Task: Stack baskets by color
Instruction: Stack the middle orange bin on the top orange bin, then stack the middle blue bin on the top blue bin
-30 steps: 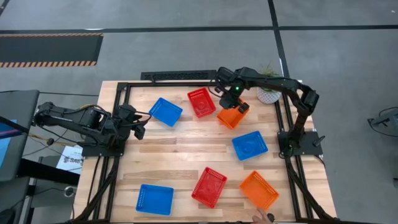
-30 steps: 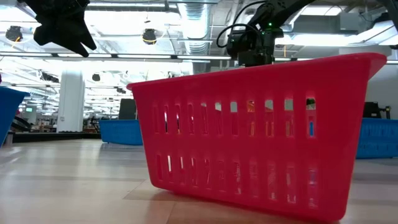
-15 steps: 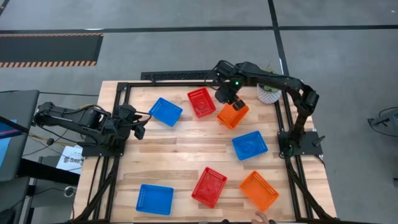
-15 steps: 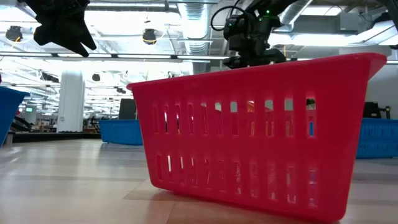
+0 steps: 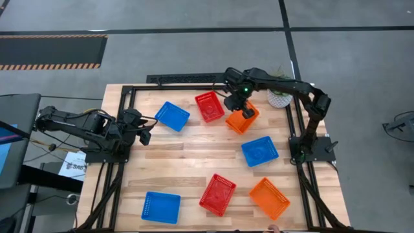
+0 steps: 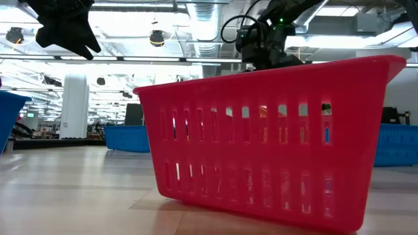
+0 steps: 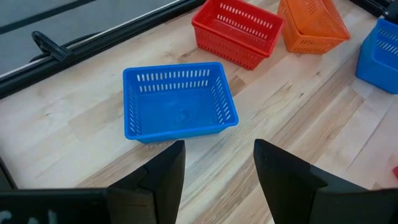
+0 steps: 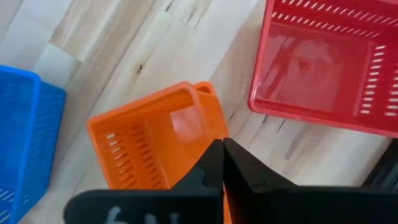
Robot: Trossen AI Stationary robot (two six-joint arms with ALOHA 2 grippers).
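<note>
My right gripper (image 5: 237, 105) is at the far middle of the table, shut on an orange basket (image 5: 243, 120) that sits right of a red basket (image 5: 209, 106). Another orange basket (image 5: 269, 198) and a red one (image 5: 217, 194) lie near the front edge. The three blue baskets (image 5: 172, 116) (image 5: 260, 151) (image 5: 161, 207) rest flat on their bottoms. My left gripper (image 5: 143, 133) hangs open above the table's left side, its fingers (image 7: 163, 177) short of the far-left blue basket (image 7: 177, 102). My right gripper pinches the orange basket's wall at its rim (image 8: 208, 127), on the side toward the red basket (image 8: 323, 62), between its two fingers. The fingers come steeply from above. The basket looks tilted in the left wrist view (image 7: 311, 28); I cannot tell whether it is clear of the wood.
A white pot with a green plant (image 5: 279, 97) stands at the far right, close to my right arm. A black frame (image 5: 194, 80) runs round the table. In the low view the near red basket (image 6: 274, 137) fills the front. Bare wood lies in the table's middle.
My right gripper has shifted across the orange basket toward the table's left, nearer the red basket, and has rolled about its own pointing line. The orange basket has stayed about where it was.
</note>
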